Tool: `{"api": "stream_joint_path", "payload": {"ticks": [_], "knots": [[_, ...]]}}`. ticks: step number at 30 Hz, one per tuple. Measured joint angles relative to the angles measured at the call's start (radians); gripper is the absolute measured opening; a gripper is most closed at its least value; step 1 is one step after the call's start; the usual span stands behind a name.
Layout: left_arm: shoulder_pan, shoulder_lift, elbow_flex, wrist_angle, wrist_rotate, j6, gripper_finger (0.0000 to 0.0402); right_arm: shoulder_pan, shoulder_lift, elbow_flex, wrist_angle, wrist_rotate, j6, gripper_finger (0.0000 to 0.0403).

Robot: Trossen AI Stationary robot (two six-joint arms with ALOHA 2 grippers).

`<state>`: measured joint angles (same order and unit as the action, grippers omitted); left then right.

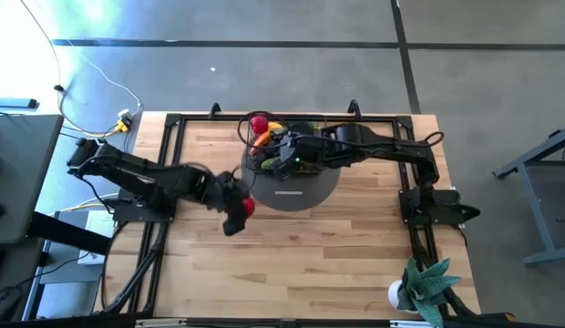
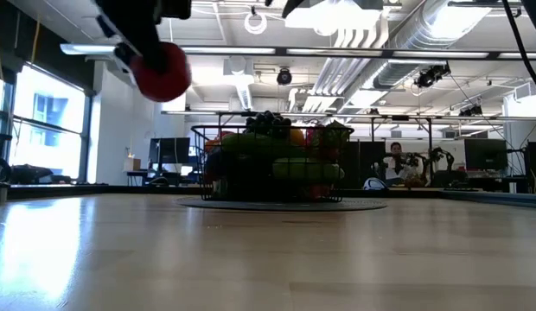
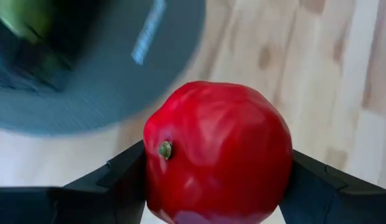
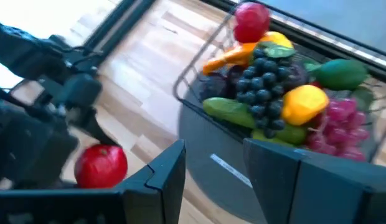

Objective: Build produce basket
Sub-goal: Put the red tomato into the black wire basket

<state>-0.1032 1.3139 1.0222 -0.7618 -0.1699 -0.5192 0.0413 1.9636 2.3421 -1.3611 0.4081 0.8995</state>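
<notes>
The black wire basket (image 4: 192, 73) stands on a grey round disc (image 1: 305, 189) at the table's far middle. It is heaped with produce (image 4: 274, 81): dark grapes, a cucumber, lemons, peppers and a red fruit on top. My left gripper (image 1: 239, 211) is just to the disc's near left, high above the table, shut on a round red fruit (image 3: 218, 152). My right gripper (image 4: 215, 180) hovers over the basket's near side, open, with nothing held between its fingers. My left gripper pinches the red fruit's two opposite sides (image 3: 152, 180) between its two fingers. The fingers slant down from the table's left. The fruit, its small stem end (image 3: 165, 149) turned sideways, is lifted well clear of the table (image 2: 162, 71).
A black metal frame (image 1: 173, 123) runs round the table's edges. A potted green plant (image 1: 426, 287) stands at the near right corner. Bare wood lies in front of the disc and to its right.
</notes>
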Motion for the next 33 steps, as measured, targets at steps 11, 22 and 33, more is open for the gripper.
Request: {"api": "stream_joint_path", "payload": {"ticks": [11,22,33], "knots": [[0.297,-0.013,0.000,0.235,0.001,0.218,0.0264,-0.071,-0.016,0.000,-0.012,-0.009,-0.055,0.0145],[0.545,0.025,0.000,0.310,0.057,0.321,0.0265,-0.116,-0.049,0.000,-0.011,-0.065,-0.128,0.0145],[0.615,0.144,0.000,0.350,0.133,0.314,0.0275,-0.160,-0.103,0.000,-0.012,-0.079,-0.214,0.0145]]}}
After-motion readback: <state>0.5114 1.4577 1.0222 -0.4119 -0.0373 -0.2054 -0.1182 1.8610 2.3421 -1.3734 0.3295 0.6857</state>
